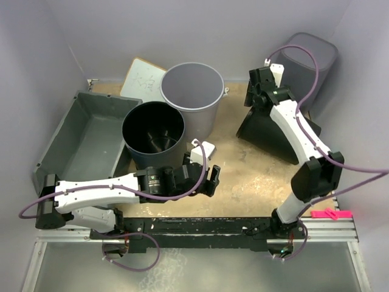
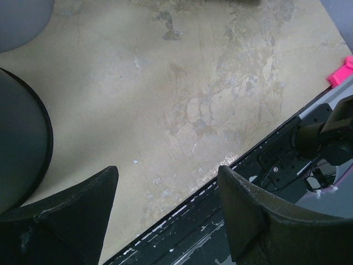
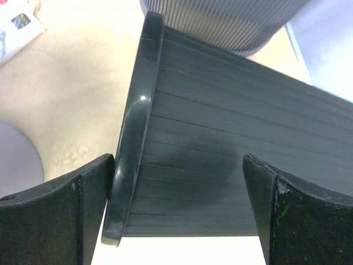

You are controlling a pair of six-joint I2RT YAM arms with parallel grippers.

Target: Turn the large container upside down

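The large container (image 1: 85, 137), a wide shallow grey tub, stands open side up at the far left of the table, partly behind a black bucket. It shows in neither wrist view. My left gripper (image 1: 213, 181) hovers near the table's front middle, to the right of the tub and apart from it. In the left wrist view it (image 2: 168, 171) is open with only bare table and rail between its fingers. My right gripper (image 1: 254, 91) is far off at the back right, open (image 3: 177, 160), straddling the rim of a tipped dark bin (image 3: 220, 143).
A black bucket (image 1: 153, 131) and a light grey bucket (image 1: 193, 91) stand beside the tub. The dark bin (image 1: 267, 134) lies on its side under my right arm. A ribbed grey bin (image 1: 307, 58) is in the back right corner, a white board (image 1: 143, 76) behind the buckets.
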